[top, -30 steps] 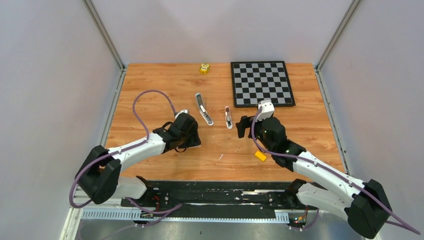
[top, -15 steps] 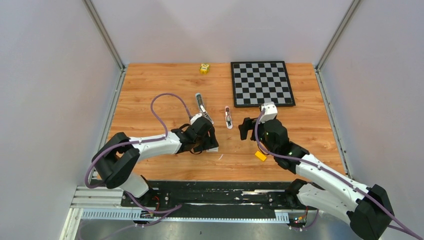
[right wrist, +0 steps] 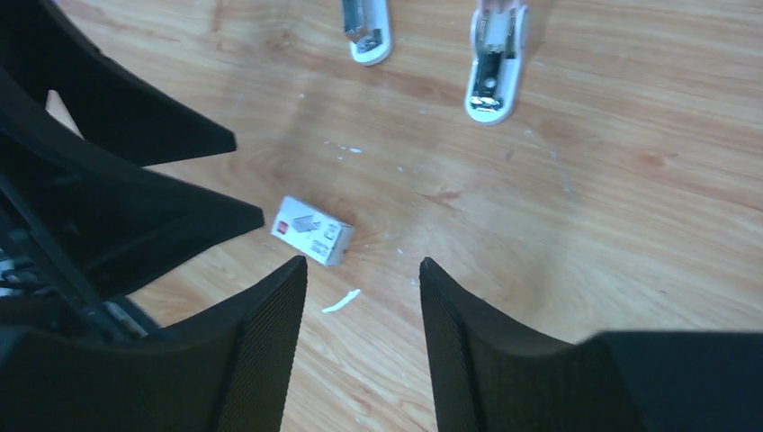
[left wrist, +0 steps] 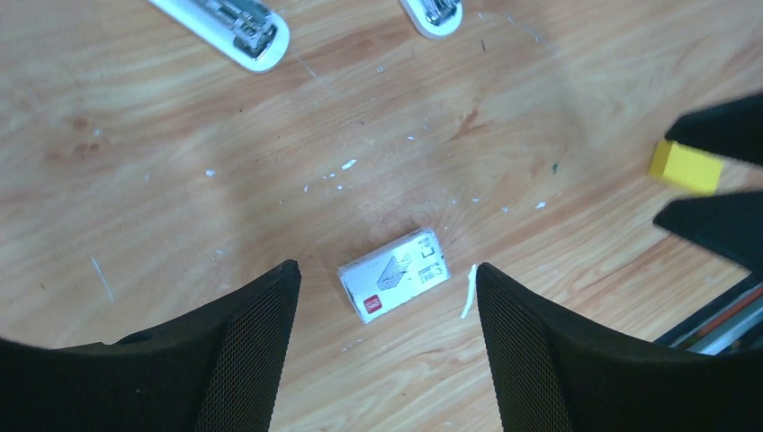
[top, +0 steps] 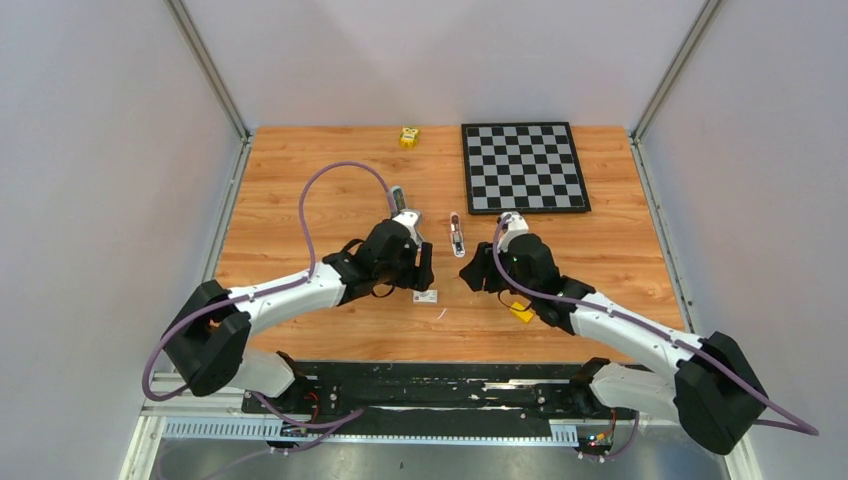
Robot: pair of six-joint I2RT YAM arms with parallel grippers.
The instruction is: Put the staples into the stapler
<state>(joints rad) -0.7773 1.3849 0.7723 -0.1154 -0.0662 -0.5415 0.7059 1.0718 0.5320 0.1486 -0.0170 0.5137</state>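
Note:
A long white stapler (left wrist: 225, 27) lies at the top of the left wrist view, mostly hidden behind my left arm in the top view (top: 397, 193). A shorter white stapler part (top: 456, 234) lies beside it, also in the left wrist view (left wrist: 432, 13) and the right wrist view (right wrist: 495, 63). A small white printed box (top: 426, 296) lies flat on the wood. My left gripper (left wrist: 387, 270) is open and empty just above the box (left wrist: 394, 274). My right gripper (right wrist: 363, 262) is open and empty to the right of the box (right wrist: 312, 230). No bare silvery staples show.
A yellow block (top: 521, 312) lies under my right arm. A white sliver (top: 442, 313) lies near the box. A chessboard (top: 523, 165) is at the back right and a small yellow toy (top: 408, 136) at the back edge.
My left gripper swung right toward the table's middle, and the white box now lies uncovered below it. My right gripper moved left and nearer, toward the box.

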